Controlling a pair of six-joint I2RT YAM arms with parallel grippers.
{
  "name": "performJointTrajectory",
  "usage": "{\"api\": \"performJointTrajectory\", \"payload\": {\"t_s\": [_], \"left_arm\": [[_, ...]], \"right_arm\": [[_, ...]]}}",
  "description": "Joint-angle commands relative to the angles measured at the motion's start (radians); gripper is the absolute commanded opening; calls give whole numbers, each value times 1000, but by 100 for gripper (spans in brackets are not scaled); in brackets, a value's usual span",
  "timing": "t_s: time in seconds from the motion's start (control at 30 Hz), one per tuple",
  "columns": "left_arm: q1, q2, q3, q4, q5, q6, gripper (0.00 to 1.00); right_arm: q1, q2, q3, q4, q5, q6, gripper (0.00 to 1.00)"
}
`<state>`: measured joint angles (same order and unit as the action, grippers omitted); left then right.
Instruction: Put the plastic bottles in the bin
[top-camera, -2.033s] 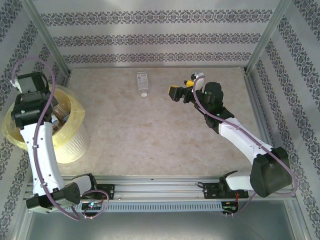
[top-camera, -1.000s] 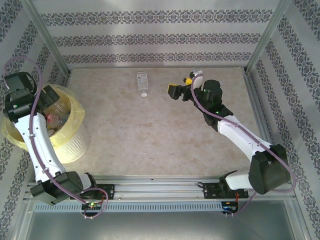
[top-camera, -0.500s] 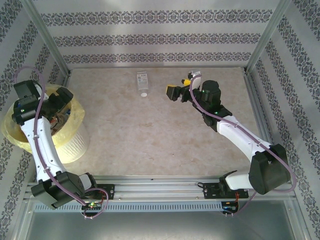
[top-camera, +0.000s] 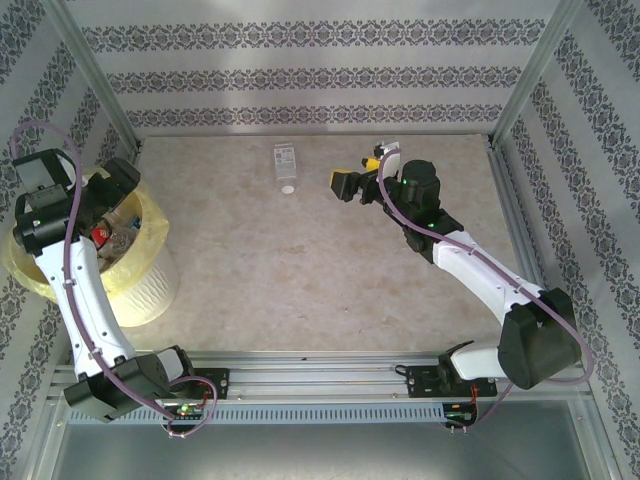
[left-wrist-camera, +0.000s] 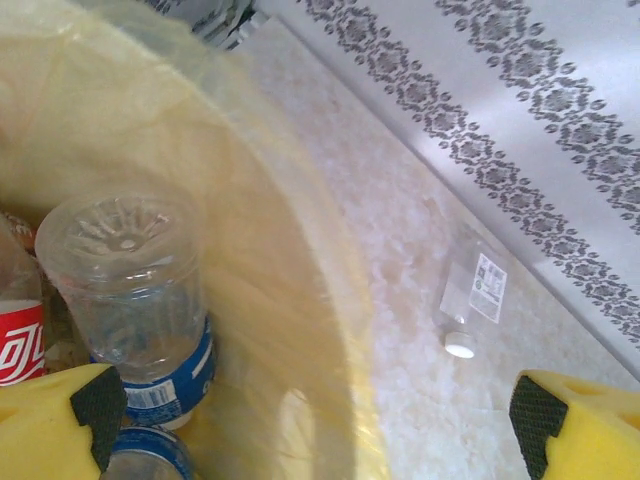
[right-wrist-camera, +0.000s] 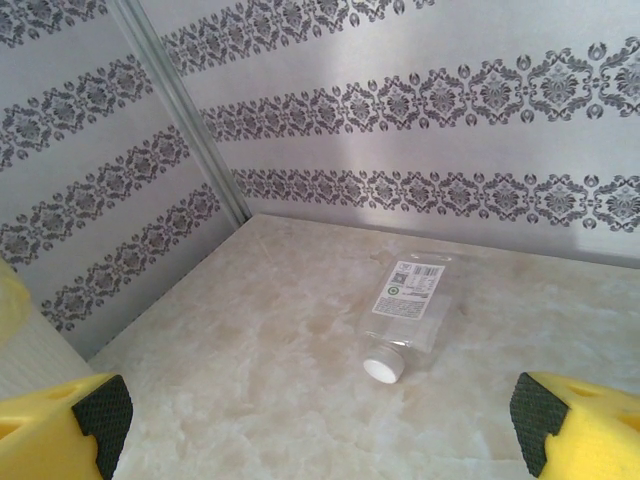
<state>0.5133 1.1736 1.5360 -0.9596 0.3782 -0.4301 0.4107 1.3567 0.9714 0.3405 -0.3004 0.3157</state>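
A clear plastic bottle (top-camera: 285, 163) with a white label and white cap lies on the table near the back wall. In the right wrist view this bottle (right-wrist-camera: 410, 303) lies ahead of my open right gripper (right-wrist-camera: 320, 425), cap toward me, well clear of the fingers. My right gripper (top-camera: 365, 168) hovers just right of it. The pale-yellow bin (top-camera: 140, 285) stands at the table's left edge. My left gripper (top-camera: 118, 200) hangs open over its far-right rim, holding nothing. Inside the bin (left-wrist-camera: 270, 260) lie a blue-labelled bottle (left-wrist-camera: 130, 290) and a red-labelled one (left-wrist-camera: 20, 340).
Patterned walls and metal posts close in the table at the back and both sides. The bin's thin yellow bag (top-camera: 25, 265) spills over its rim on the left. A rail (top-camera: 320, 380) runs along the near edge between the arm bases.
My left wrist has swung about above the bin and its gripper now sits at the far-right rim. My right gripper has edged slightly left toward the lying bottle.
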Motion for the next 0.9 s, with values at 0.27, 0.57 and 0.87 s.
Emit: {"api": "performJointTrajectory", "payload": {"t_s": [0.27,0.57,0.87], "left_arm": [[-452,8,135,49,-237,-53,100],[-877,217,180,182,-505,-16,100],[-1038,629,408,192,-628,16,100]], "right_arm": [[8,-132,-98,49,178,30,98],[-1,-307,-257,-23,290,24,98],[-55,-473,-286,-251,380,13,98]]}}
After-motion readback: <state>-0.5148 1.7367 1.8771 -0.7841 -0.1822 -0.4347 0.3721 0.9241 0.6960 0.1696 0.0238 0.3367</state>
